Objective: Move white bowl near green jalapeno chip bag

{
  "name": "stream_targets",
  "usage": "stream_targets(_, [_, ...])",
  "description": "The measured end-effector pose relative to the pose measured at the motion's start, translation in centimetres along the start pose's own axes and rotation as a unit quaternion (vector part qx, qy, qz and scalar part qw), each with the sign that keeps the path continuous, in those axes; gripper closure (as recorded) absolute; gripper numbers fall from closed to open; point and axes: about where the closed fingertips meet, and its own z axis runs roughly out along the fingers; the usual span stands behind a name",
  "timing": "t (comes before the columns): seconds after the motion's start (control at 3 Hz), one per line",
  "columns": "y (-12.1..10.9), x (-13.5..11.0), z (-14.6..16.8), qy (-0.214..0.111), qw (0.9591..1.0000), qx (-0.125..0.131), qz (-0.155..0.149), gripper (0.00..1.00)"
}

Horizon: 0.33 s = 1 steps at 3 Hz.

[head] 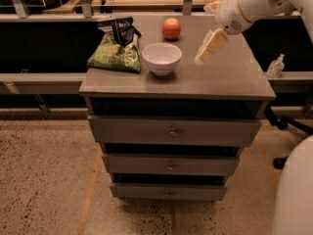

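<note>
The white bowl (162,58) stands upright on the grey drawer cabinet's top (220,80), just right of the green jalapeno chip bag (115,48), almost touching it. The bag lies at the top's left side, its dark upper part pointing to the back. My gripper (209,44) hangs in the air to the right of the bowl, clear of it and a little above the top. It is open and holds nothing. One cream finger (211,45) points down and to the left.
A red apple (171,28) sits behind the bowl near the back edge. The cabinet has three drawers (173,131) below. A small bottle (276,66) stands on a low shelf at the right. My white arm (254,1) reaches in from the upper right.
</note>
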Motion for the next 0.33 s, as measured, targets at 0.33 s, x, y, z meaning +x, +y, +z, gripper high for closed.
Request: stream_targets(0.33, [-0.26,0.61,-0.58,0.002,0.9999,0.008,0.012,0.00])
